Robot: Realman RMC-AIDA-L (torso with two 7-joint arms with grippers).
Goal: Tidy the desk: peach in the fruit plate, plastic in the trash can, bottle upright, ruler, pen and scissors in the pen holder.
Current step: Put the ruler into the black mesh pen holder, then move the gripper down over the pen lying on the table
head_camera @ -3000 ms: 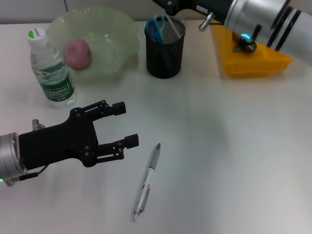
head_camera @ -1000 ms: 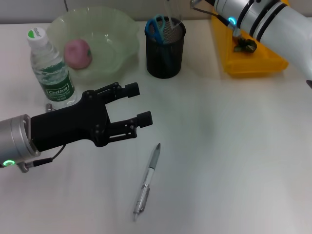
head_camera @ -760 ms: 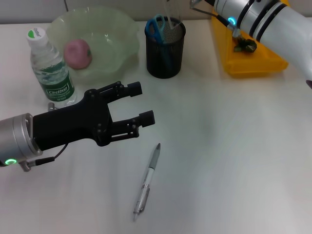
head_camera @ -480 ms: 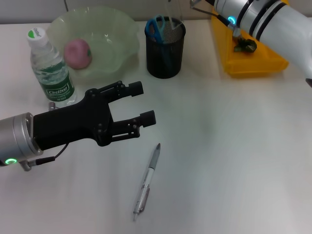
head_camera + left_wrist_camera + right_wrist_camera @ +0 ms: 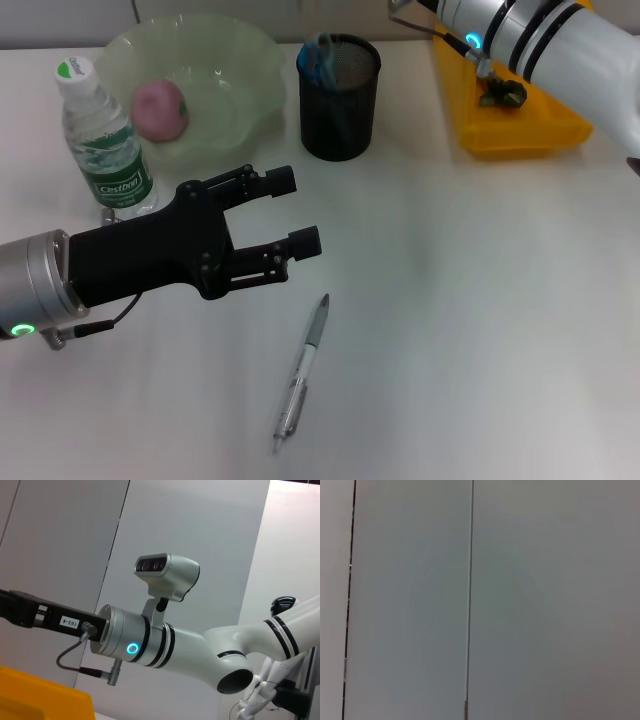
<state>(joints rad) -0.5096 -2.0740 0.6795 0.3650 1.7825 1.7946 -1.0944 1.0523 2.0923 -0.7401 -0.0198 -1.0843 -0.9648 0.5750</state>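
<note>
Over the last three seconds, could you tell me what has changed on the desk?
The left gripper, fingers open, rose a little. The right arm shifted a little above the yellow trash can. The bottle, peach in the fruit plate, and pen stayed put.

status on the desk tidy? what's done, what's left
Done: peach in the fruit plate, bottle upright, scissors in the pen holder, and something dark lies in the yellow trash can.
In hand: nothing; the left gripper is open above the table, short of the pen.
Left: pen into the holder. No ruler shows on the table.
</note>
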